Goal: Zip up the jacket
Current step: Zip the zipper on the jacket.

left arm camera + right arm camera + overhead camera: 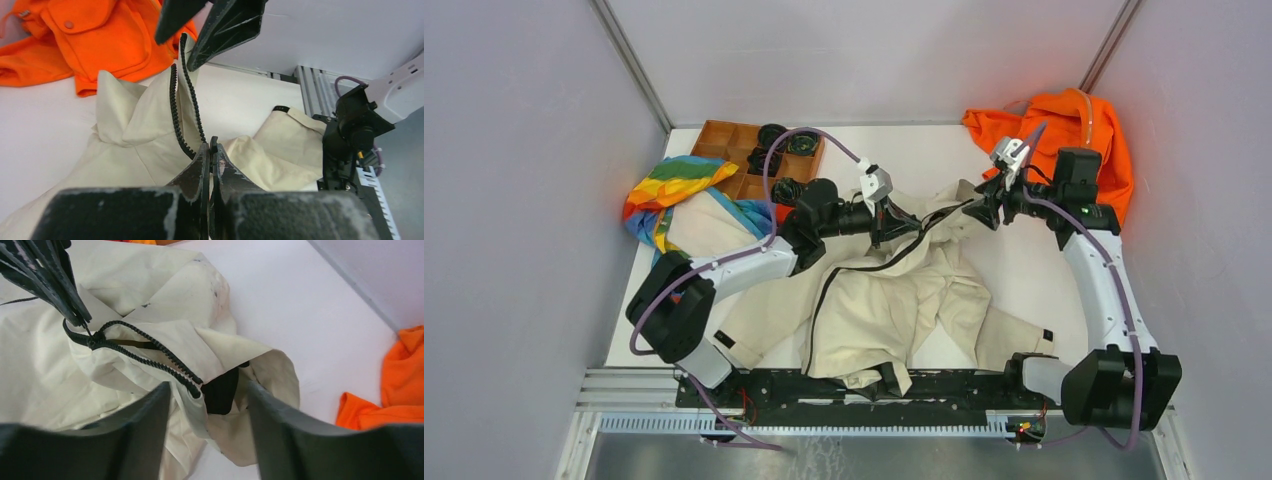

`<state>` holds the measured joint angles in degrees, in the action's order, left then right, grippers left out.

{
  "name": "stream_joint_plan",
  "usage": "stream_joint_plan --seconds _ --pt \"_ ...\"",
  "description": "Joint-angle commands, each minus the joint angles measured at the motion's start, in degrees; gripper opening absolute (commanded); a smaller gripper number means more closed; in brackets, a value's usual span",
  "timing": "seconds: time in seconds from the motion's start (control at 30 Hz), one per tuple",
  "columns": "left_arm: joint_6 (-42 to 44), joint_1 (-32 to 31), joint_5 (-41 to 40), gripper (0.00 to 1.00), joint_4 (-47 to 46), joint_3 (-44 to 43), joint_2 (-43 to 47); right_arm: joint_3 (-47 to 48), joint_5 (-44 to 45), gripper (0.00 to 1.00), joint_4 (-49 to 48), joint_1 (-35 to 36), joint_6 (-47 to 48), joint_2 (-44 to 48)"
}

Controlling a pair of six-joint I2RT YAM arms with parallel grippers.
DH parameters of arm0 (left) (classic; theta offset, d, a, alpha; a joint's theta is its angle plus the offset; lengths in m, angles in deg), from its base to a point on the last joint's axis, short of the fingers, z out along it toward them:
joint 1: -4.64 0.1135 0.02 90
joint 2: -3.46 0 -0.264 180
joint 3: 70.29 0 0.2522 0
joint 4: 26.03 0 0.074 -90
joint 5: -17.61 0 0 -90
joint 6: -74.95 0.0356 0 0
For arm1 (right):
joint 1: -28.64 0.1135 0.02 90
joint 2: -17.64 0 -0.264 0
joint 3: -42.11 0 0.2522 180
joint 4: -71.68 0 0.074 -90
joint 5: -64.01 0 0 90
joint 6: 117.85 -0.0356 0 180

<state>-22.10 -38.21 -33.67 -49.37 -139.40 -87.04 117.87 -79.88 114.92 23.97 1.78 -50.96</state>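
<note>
Two tools meet over your jacket [874,300]: left tool [211,150] pinches the zipper [174,100], right tool [207,387] is spread. An orange garment [1094,140], rainbow cloth [669,185] and wooden tray [724,128] lie beyond.

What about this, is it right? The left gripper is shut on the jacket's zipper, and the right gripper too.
Only the second part is wrong. The left gripper is shut on the jacket's zipper, but the right gripper is open: the right wrist view shows its fingers apart.
</note>
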Motion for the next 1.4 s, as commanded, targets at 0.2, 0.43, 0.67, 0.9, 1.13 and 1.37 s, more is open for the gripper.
stream_joint_plan --seconds 0.2,0.43,0.67,0.9,1.13,1.37 --pt "-6.44 0.18 6.92 0.02 4.53 -7.92 -3.47 3.56 -14.46 0.98 5.05 -0.07 20.28 7.17" --pt "-7.34 0.26 7.23 0.02 3.49 -8.78 -3.69 -2.75 -10.23 0.98 -0.42 9.18 17.66 7.27" --pt "-9.23 0.29 7.40 0.02 2.18 -8.92 -3.65 -8.62 -5.88 0.83 -10.41 13.72 10.55 6.52" --pt "-12.11 0.21 7.41 0.02 0.21 -8.72 -4.20 -10.67 -3.82 0.68 -15.89 15.75 6.10 5.59" --pt "-14.96 0.18 7.10 0.02 -1.48 -8.85 -4.66 -12.77 -2.40 0.52 -19.55 16.41 2.80 5.28" --pt "-19.27 0.22 5.72 0.02 -5.40 -8.98 -4.90 -13.72 -1.84 0.28 -19.63 16.58 3.14 5.50"
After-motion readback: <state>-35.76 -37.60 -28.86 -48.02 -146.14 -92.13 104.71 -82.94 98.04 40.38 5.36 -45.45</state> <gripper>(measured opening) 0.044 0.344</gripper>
